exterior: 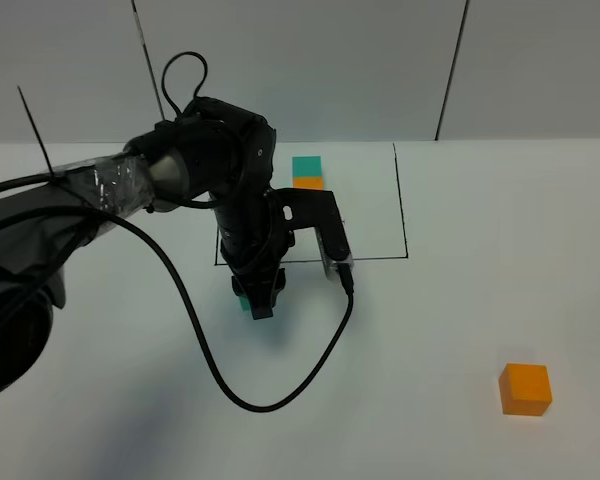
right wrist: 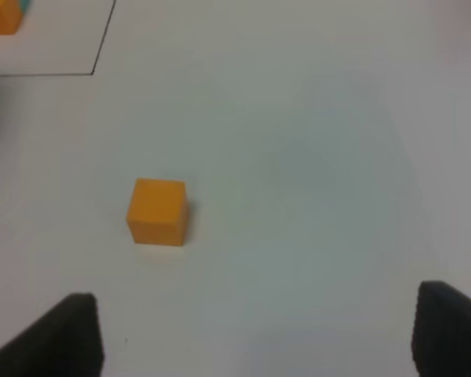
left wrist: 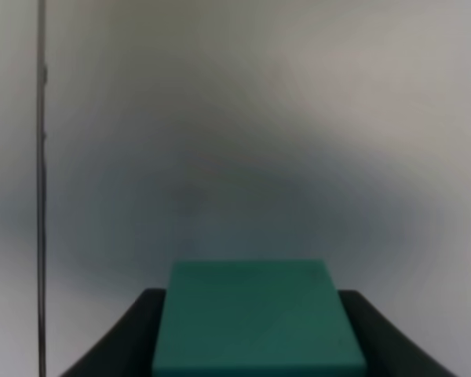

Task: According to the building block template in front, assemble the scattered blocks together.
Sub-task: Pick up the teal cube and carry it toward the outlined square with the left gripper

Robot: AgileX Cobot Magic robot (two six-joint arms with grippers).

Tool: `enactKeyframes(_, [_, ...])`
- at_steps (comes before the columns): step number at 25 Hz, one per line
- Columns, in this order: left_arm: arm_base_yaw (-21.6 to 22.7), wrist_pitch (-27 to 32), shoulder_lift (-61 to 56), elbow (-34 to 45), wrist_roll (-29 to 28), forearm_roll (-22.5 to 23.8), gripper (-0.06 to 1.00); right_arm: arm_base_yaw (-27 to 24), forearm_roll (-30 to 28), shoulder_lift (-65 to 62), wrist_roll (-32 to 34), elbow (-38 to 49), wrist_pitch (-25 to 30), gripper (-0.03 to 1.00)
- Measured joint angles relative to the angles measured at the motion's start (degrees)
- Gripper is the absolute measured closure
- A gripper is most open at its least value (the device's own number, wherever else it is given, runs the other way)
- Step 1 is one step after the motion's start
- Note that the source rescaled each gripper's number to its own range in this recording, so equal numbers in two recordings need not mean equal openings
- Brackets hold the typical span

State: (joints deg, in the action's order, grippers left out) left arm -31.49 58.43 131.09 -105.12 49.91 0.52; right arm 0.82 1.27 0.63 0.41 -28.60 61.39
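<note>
A white counter (exterior: 460, 320) seen from above, with a pale grey wall behind it.

The left arm, black and partly wrapped in shiny tape, reaches in from the left of the high view. Its left claw (exterior: 261, 303) points down at the counter and is clamped on the teal cube (exterior: 242, 298). Only a sliver of that cube shows beside the dark fingers (left wrist: 133, 334). In the left wrist view, the cube fills the space between the two fingers, pressed on both sides. The cube hangs above the counter. The claw sits just outside the near edge of the black outline (exterior: 404, 220), a thin drawn rectangle. A black cable (exterior: 210, 350) loops from the arm across the counter.

Inside the outline, towards its far side, stands the template pair (exterior: 307, 174). It is a teal block with an orange block touching it on the near side.

The orange cube (exterior: 525, 388) sits alone near the right front of the counter, well apart from the outline and from the left claw.

The right claw (right wrist: 259, 338) shows only in its own wrist view. Its two dark fingertips stand wide apart with nothing between them. The orange cube lies on the counter ahead of the right claw, untouched.
</note>
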Motion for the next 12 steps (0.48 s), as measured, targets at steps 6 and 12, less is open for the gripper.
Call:
enactKeyframes(6, [-1.1,-0.8,2.8,-1.1,1.2,0.1,0.94,0.0,0.0,0.0,0.0,0.0,0.0,0.32])
enactKeyframes(12, [-1.3,-0.8,3.9,-1.1,2.1,0.1,0.94,0.0,0.0,0.0,0.0,0.0,0.0,0.32])
